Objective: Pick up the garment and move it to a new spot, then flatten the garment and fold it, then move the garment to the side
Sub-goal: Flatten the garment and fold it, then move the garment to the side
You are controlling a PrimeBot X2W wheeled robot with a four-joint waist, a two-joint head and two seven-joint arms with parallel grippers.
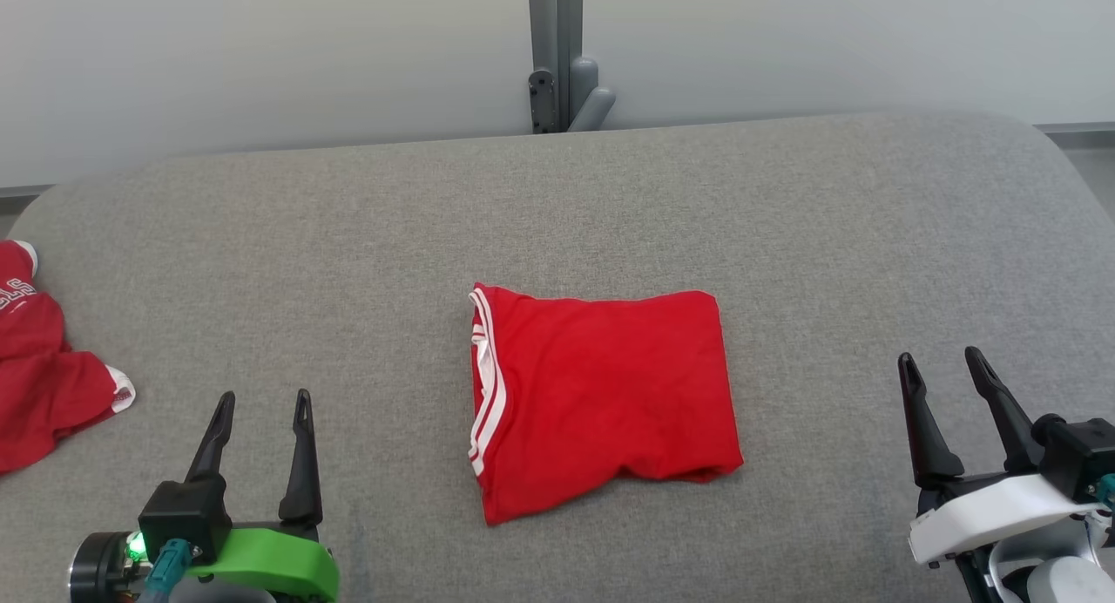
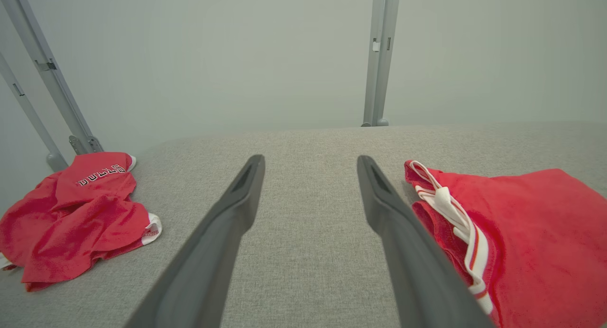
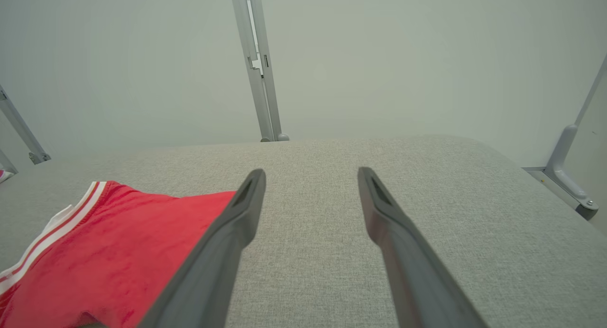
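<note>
A red fabric garment with white striped trim (image 1: 601, 394) is seen folded into a rough rectangle. It lies flat at the middle of a grey fabric-covered table with rounded corners (image 1: 784, 202), and its striped edge is turned toward the robot's left. The left gripper (image 1: 266, 396) is held over the table's near left, its two dark fingers spread apart and empty. The right gripper (image 1: 939, 355) is held at the near right, likewise spread wide and empty. The garment is touched by neither. A second red jersey (image 1: 39, 359), crumpled and lettered, is seen lying at the table's left edge. A grey metal post (image 1: 555, 54) is set against the pale wall (image 1: 261, 63) behind.
</note>
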